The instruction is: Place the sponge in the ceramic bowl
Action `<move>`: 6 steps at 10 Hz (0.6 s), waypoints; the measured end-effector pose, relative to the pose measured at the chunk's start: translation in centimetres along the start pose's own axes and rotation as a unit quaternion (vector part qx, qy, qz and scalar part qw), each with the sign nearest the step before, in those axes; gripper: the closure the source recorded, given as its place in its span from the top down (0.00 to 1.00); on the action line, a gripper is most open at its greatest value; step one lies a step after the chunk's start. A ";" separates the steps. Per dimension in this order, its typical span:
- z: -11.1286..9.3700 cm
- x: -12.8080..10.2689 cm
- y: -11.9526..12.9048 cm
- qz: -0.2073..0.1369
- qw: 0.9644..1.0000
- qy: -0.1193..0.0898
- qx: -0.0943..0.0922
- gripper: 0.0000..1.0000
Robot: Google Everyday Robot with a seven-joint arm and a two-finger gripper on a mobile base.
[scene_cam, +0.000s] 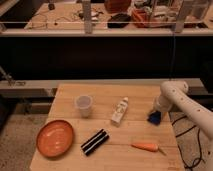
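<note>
The sponge (154, 117) is a small dark-blue chunk near the right edge of the wooden table (135, 160). My gripper (156, 112) sits right at it, at the end of the white arm (182, 102) that comes in from the right; the arm hides the fingers. The ceramic bowl (55, 138), a wide orange dish with nothing in it, rests at the table's front left, far from the sponge.
A translucent plastic cup (83, 105) stands left of centre. A white bottle (119, 110) lies in the middle. A black striped object (95, 141) lies in front of it. An orange carrot (145, 147) lies at the front right. A cluttered shelf (115, 20) runs behind.
</note>
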 end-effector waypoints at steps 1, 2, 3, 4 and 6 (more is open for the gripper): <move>0.0 0.0 0.0 0.001 1.000 0.000 0.000 0.29; 0.0 0.0 0.0 0.001 1.000 0.000 0.000 0.22; 0.0 0.0 0.1 0.001 1.000 -0.001 -0.001 0.14; 0.0 -0.1 0.1 0.001 1.000 -0.002 -0.002 0.04; 0.1 -0.2 0.1 0.001 1.000 -0.003 -0.002 0.00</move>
